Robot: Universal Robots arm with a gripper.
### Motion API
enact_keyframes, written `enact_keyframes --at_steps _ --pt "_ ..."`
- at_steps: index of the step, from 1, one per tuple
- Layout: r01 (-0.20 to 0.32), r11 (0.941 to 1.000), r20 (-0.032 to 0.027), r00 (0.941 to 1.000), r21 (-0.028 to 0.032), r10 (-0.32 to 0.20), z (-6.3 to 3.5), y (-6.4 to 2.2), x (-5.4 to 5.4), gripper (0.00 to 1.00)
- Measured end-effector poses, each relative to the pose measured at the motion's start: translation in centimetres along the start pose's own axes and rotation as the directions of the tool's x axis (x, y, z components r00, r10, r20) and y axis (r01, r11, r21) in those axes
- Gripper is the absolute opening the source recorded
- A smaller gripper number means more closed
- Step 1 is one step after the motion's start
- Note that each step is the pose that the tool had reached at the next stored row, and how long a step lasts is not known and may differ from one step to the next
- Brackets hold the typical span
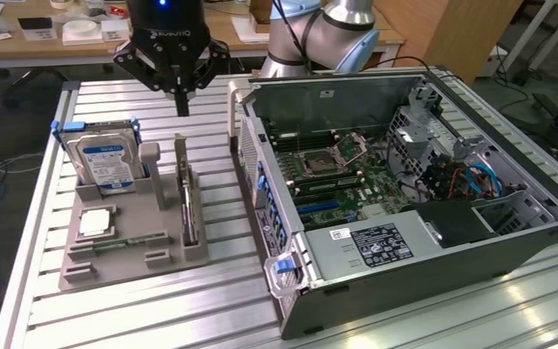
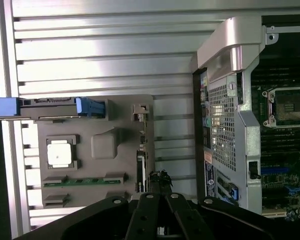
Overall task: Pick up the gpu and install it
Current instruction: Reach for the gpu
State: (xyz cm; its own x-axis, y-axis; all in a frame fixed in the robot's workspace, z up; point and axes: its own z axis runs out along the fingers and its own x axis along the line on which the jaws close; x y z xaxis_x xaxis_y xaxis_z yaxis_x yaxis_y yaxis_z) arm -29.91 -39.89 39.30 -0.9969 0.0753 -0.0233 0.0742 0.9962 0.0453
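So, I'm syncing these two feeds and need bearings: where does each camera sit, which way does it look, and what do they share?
Exterior view: off the arm, raised, looking down across the slatted table at the parts tray and open computer case; the shut gripper and arm show.
Wrist view: on the wrist, looking straight down past the gripper onto tray and case.
Shared: tray, hard drive, gpu, case, gripper.

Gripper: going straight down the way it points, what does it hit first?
Probably the thin black gpu card standing on edge in the grey plastic tray; the shut black gripper hangs above it. Depth is unclear: it could miss onto the slatted aluminium table beside.
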Motion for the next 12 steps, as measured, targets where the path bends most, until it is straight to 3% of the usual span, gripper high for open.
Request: enact_keyframes --at_steps 12 --pt "0.000 1.0000 0.0000 1.0000 0.0000 0.000 -0.02 -0.14 1.9 0.11"
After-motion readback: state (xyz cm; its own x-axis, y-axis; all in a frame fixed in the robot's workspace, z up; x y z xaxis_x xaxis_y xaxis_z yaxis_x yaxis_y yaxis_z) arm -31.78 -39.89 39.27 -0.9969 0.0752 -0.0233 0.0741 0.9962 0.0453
